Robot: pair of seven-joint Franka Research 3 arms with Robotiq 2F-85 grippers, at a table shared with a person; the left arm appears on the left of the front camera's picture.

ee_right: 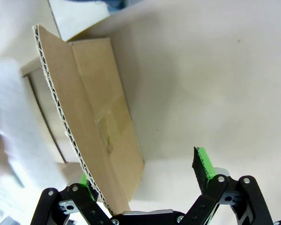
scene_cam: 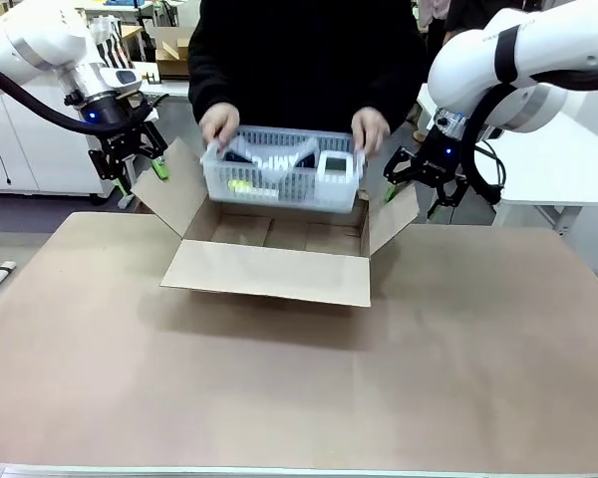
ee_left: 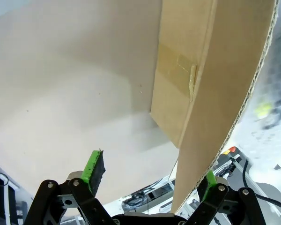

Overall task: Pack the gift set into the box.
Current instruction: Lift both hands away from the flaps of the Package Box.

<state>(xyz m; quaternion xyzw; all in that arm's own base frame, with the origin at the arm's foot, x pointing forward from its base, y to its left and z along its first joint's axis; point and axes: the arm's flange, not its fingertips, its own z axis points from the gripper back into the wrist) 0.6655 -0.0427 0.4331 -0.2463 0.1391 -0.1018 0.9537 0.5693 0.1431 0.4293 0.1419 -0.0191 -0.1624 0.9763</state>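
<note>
Gift set (scene_cam: 279, 184) above the open box (scene_cam: 269, 274)

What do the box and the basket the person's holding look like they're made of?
The box: brown corrugated cardboard with a matte finish; the fluted layer shows along the edge of its flap. The basket: probably white moulded plastic with a smooth finish, judging by its thin, even slotted walls.

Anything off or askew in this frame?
Nothing stands out. The person holds the basket roughly level over the open box. The left hand and right hand sit open astride its side flaps.
</note>
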